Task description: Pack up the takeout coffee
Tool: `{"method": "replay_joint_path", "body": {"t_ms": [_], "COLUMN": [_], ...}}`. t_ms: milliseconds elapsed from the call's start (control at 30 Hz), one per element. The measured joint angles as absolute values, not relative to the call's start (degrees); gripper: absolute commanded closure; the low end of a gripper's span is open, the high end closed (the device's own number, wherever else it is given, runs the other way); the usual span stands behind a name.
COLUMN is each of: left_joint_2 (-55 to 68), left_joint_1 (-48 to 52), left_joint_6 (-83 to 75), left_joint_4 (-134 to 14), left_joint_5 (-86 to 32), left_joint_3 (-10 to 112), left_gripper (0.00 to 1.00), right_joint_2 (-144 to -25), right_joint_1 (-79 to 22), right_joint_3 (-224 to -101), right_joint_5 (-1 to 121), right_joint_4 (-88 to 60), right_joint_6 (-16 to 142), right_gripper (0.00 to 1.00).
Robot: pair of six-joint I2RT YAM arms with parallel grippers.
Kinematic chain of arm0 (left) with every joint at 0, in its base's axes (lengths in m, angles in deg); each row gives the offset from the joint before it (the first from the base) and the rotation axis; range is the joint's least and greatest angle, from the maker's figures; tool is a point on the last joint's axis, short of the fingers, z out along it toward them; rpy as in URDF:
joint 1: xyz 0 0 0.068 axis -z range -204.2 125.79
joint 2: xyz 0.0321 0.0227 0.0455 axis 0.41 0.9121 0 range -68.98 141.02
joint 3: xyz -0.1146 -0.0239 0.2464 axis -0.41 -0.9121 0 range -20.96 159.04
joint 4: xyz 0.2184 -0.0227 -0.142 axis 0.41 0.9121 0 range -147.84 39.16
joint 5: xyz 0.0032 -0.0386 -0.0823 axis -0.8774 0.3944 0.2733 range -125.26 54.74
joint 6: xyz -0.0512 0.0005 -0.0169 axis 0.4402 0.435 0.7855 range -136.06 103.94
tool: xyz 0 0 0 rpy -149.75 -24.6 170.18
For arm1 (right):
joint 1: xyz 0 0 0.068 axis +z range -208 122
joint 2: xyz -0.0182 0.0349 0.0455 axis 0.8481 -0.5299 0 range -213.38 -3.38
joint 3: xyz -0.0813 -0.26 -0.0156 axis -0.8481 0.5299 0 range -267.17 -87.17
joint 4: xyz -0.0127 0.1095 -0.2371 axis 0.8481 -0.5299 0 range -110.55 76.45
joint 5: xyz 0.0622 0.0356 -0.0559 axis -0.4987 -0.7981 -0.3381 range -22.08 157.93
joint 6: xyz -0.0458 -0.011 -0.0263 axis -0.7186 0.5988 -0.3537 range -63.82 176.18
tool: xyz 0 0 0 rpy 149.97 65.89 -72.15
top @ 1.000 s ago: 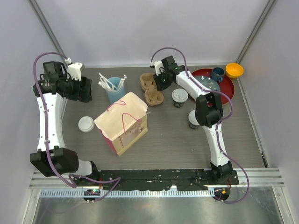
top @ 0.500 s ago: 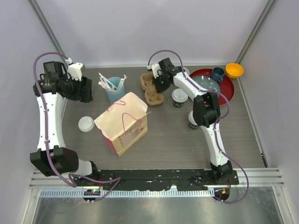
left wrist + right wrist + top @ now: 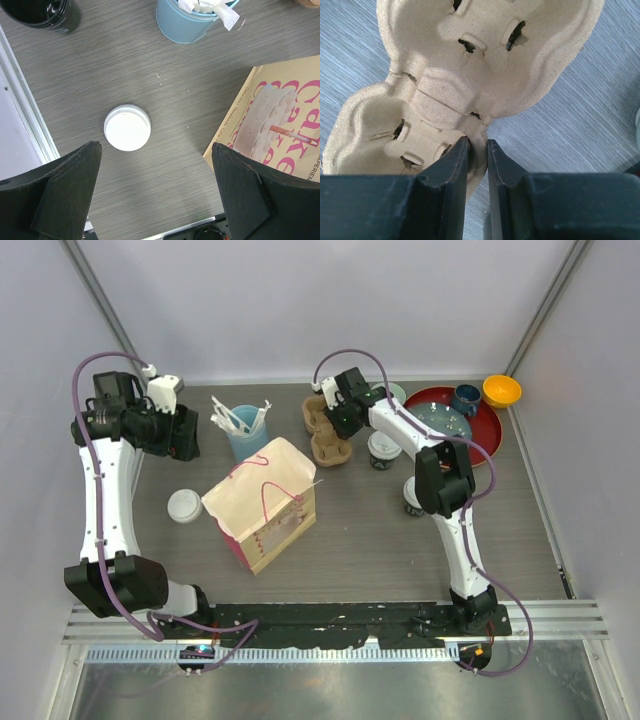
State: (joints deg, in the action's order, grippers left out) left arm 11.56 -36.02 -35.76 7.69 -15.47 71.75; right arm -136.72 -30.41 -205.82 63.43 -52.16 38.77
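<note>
At the table's far centre, right gripper pinches the cup carrier rim, jaws narrow. Nearest coffee cup lies at its 4 o'clock. Left gripper gapes wide above another lidded cup.

Grey wood-grain table, boxed in by plain white walls behind it and both sides. Metal struts run up from its back corners, aluminium rail along its near edge. Soft, even light.
</note>
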Motion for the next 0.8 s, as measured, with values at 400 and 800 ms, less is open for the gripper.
{"method": "replay_joint_path", "body": {"t_ms": [400,800], "left_joint_2": [11.6,11.6], "left_joint_1": [-36.0,-36.0], "left_joint_6": [-36.0,-36.7], "left_joint_4": [8.5,8.9], "left_joint_5": [-14.1,-12.6], "left_joint_3": [71.7,71.7], "left_gripper": [0.04,0.04], "right_joint_2": [-130.4,-117.5], "right_joint_1": [-31.3,-31.5], "right_joint_3": [-199.2,-178.8], "right_joint_5": [62.1,52.1], "right_joint_4": [-50.6,-52.5], "right_joint_6": [40.3,37.5], "right_gripper": [0.99,0.98]}}
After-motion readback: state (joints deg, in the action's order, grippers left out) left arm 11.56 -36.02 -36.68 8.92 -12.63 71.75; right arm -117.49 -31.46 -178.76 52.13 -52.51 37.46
